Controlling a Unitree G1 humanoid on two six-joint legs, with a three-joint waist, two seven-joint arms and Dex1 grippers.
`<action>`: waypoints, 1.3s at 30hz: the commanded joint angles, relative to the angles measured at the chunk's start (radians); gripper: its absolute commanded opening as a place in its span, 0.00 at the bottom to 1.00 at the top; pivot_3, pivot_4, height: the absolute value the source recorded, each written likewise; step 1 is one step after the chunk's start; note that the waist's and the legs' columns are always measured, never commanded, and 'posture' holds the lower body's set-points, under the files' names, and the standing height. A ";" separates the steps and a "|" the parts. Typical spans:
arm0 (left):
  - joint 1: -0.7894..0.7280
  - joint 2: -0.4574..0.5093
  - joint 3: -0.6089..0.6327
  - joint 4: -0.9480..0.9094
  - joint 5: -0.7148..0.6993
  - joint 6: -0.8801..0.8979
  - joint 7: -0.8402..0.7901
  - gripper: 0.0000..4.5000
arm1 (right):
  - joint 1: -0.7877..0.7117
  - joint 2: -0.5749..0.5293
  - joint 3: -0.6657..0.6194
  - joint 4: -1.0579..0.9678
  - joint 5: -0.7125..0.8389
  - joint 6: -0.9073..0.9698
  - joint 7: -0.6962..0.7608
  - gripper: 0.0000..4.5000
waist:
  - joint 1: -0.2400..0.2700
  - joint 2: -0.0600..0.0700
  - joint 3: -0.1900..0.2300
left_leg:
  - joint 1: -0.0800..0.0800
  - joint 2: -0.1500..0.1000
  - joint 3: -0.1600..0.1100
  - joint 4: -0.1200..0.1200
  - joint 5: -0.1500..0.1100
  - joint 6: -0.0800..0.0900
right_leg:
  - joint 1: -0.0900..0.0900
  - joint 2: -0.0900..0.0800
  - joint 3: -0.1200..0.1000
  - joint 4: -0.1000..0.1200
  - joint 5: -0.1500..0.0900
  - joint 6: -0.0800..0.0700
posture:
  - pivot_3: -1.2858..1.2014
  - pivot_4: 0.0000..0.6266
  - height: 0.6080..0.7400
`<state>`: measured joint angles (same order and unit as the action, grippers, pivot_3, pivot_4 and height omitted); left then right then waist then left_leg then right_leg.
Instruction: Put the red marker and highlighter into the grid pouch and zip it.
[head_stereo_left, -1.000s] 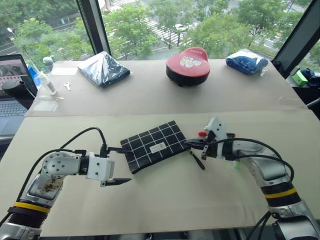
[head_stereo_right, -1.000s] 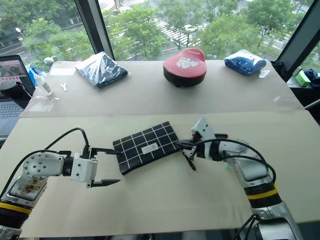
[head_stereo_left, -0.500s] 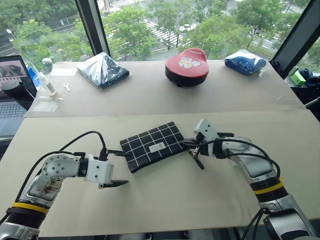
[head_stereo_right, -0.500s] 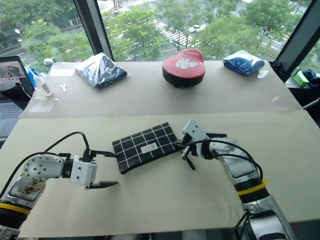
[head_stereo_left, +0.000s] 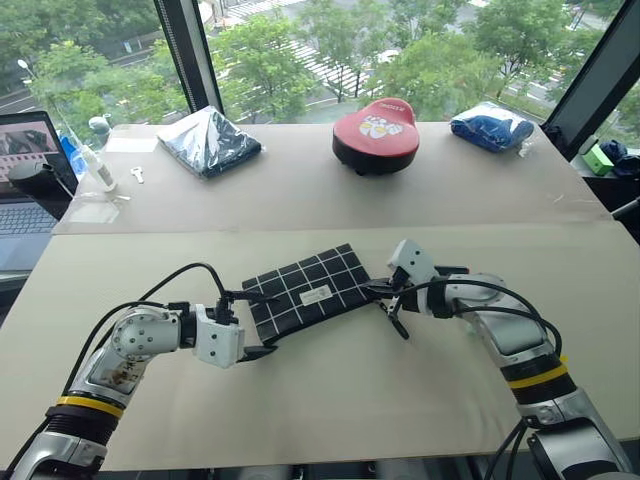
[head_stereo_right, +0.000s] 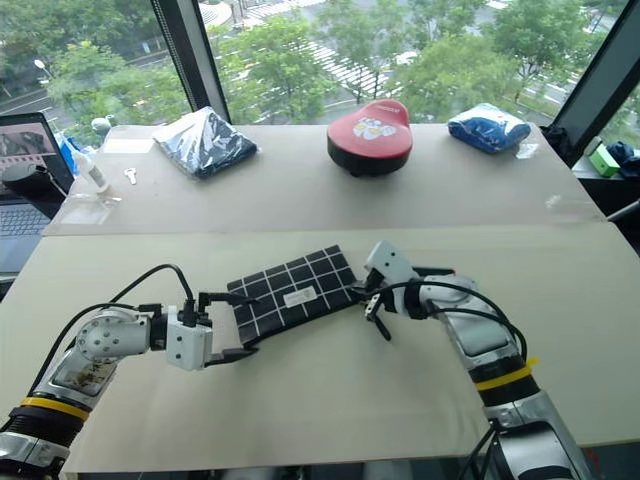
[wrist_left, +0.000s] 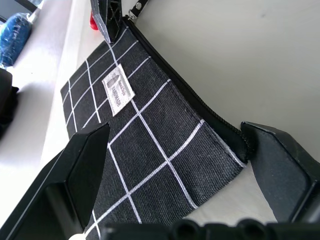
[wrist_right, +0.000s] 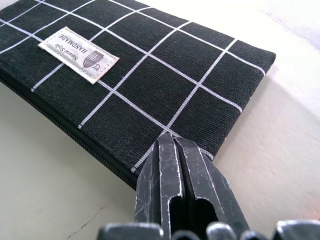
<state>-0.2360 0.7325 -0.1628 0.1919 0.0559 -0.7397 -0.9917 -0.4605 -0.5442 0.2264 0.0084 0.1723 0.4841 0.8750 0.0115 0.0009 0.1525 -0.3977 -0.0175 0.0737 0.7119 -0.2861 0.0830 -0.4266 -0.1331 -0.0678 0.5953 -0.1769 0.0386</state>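
1. Head views: the grid pouch (head_stereo_left: 308, 293) is seen lying flat on the near table (head_stereo_left: 330, 400), around its middle, turned at a slant. The left gripper (head_stereo_left: 262, 325) is placed at the pouch's left end, its two black fingers spread wide, one at the pouch's far left corner and one at its near left corner. The right gripper (head_stereo_left: 384, 291) is set against the pouch's right end with its fingers pressed together. A pull cord (head_stereo_left: 395, 322) is seen trailing on the table just near of that end.

2. Left wrist view: the pouch's left end is framed between the widely parted fingers (wrist_left: 75, 175), and nothing is clamped by them. The zipper (wrist_left: 192, 100) is seen running along the pouch's near edge. A small red spot (wrist_left: 93, 21) is seen beyond the pouch's right end; what it belongs to cannot be told.

3. Right wrist view: the fingers (wrist_right: 180, 185) are seen shut tight at the pouch's right end by the zipper; whether anything is pinched cannot be told. The white label (wrist_right: 78, 54) is seen on the fabric.
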 joint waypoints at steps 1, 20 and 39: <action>-0.024 -0.005 -0.017 0.056 0.050 -0.065 0.045 1.00 | 0.017 -0.013 -0.004 -0.028 0.005 0.013 0.019 0.01 | 0.000 0.000 0.000 | 0.000 0.000 0.000 0.000 0.000 0.000 | 0.000 0.000 0.000 0.000 0.000 0.000 | 0.52 0.24 1.00; -0.121 -0.023 -0.024 0.304 -0.057 -0.252 0.104 0.01 | 0.028 -0.043 -0.052 -0.069 0.058 0.046 0.051 0.00 | -0.004 0.000 0.000 | 0.000 0.000 0.000 0.000 0.000 0.000 | -0.001 -0.001 0.000 0.000 0.000 0.000 | 0.52 0.24 1.00; -0.071 -0.132 0.045 0.011 -0.278 0.225 0.165 0.00 | -0.041 -0.150 -0.428 -0.145 0.395 0.364 0.046 0.73 | 0.002 0.000 0.000 | -0.005 -0.001 -0.002 0.000 -0.001 0.001 | -0.003 -0.002 -0.002 0.000 0.001 0.000 | 0.52 0.24 1.00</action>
<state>-0.3102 0.6099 -0.1431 0.2766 -0.1876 -0.5952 -0.8557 -0.5411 -0.6600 -0.1833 -0.1018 0.5709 0.8559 0.9049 0.0138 0.0008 0.1525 -0.4022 -0.0181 0.0719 0.7118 -0.2872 0.0849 -0.4291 -0.1354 -0.0695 0.5955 -0.1763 0.0389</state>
